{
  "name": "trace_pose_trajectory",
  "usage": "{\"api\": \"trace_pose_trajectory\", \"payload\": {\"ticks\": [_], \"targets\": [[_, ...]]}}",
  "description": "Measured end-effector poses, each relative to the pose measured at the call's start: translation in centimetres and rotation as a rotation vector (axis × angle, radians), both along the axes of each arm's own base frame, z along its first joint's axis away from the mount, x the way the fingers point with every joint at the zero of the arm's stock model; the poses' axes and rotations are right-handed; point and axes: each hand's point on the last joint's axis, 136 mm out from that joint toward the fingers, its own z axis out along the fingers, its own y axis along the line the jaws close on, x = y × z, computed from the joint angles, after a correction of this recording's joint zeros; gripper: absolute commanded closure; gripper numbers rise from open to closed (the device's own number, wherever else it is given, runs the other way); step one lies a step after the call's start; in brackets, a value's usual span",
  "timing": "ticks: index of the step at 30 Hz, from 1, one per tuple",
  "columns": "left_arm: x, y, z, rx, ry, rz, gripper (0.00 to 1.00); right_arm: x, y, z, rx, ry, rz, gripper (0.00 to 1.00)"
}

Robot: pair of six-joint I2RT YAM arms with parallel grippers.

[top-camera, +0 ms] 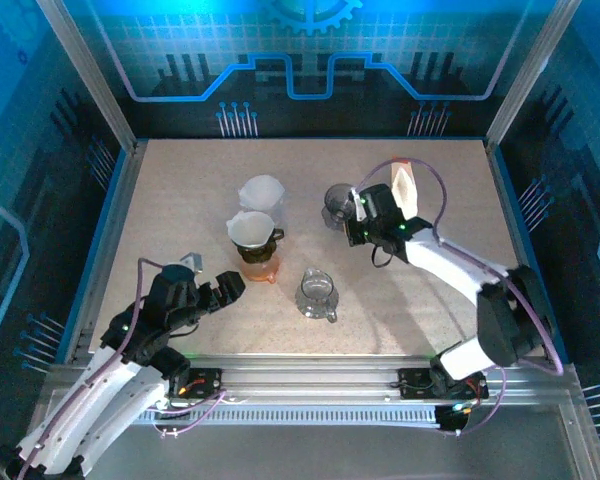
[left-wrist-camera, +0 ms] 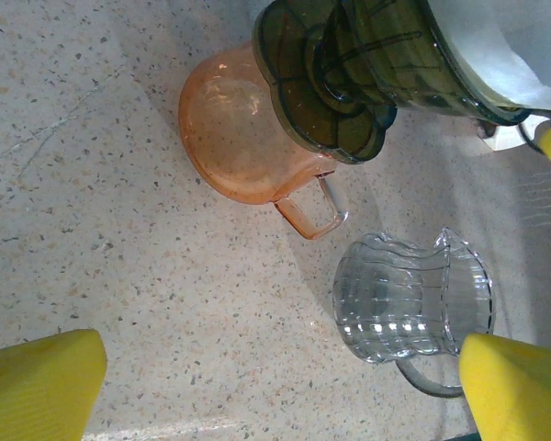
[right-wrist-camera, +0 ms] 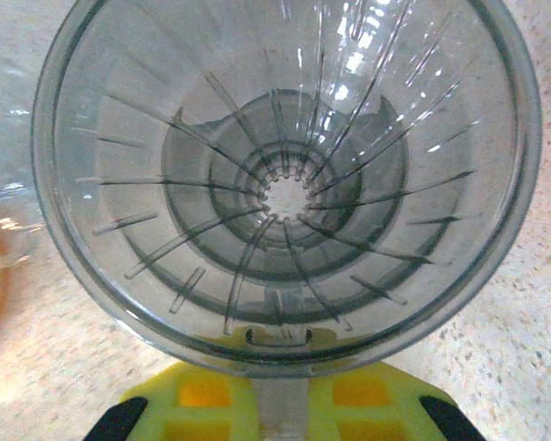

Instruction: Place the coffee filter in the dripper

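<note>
A speckled beige desk (top-camera: 180,200) sits inside a blue-lit enclosure. Near the back of the desk, right of centre, a smoky dripper (top-camera: 337,204) is held off the desk. The right end effector (top-camera: 358,214) is at its near side. From the right wrist camera, looking straight down into the ribbed cone of this dripper (right-wrist-camera: 285,175), the yellow pads are clenched on the handle at its rim and the right end effector (right-wrist-camera: 283,409) grasps it. No paper lies inside the cone.

The coffee filter (top-camera: 261,190) is a white cone standing in a clear holder on the desk, left of the smoky dripper and well apart from it. Just in front of it a second dripper (top-camera: 253,232), lined with white paper, sits on an orange server (top-camera: 261,268). A glass pitcher (top-camera: 317,293) stands near them on the right. A tan-and-white packet (top-camera: 408,188) stands upright just beyond the right wrist.

The left end effector (top-camera: 226,287) is released, its jaws wide, low over the desk near the server and touching nothing. Its own camera shows the server (left-wrist-camera: 239,138), the pitcher (left-wrist-camera: 409,294) and the lined dripper (left-wrist-camera: 367,64) ahead of the left end effector (left-wrist-camera: 275,390).
</note>
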Motion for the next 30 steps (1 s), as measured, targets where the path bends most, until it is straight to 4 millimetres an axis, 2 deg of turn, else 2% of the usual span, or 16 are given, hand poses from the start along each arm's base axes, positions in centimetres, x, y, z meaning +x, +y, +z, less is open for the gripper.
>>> {"api": "trace_pose_trajectory", "payload": {"ticks": [4, 7, 11, 16, 22, 26, 30], "targets": [[-0.1, 0.1, 0.4, -0.004, -0.010, 0.000, 0.01, -3.3, 0.3, 3.3, 0.021, -0.036, 0.057, 0.91], [-0.2, 0.2, 0.5, -0.003, -0.014, 0.002, 0.01, -6.4, 0.9, 5.0, 0.031, -0.046, 0.131, 0.91], [-0.2, 0.2, 0.5, 0.000, -0.014, 0.005, 0.01, -10.8, 2.0, 6.0, 0.042, -0.038, 0.248, 0.90], [-0.2, 0.2, 0.5, 0.000, -0.014, 0.006, 0.01, -15.6, 3.4, 5.4, 0.032, 0.006, 0.386, 0.90], [-0.2, 0.2, 0.5, 0.000, -0.014, 0.006, 0.01, -18.6, 4.7, 4.2, -0.016, 0.049, 0.486, 0.91], [-0.2, 0.2, 0.5, 0.000, -0.014, 0.006, 0.01, -19.4, 4.7, 3.1, -0.056, 0.062, 0.502, 0.91], [-0.2, 0.2, 0.5, 0.000, -0.014, 0.006, 0.01, -19.3, 4.6, 2.1, -0.100, 0.074, 0.492, 0.91]]}}
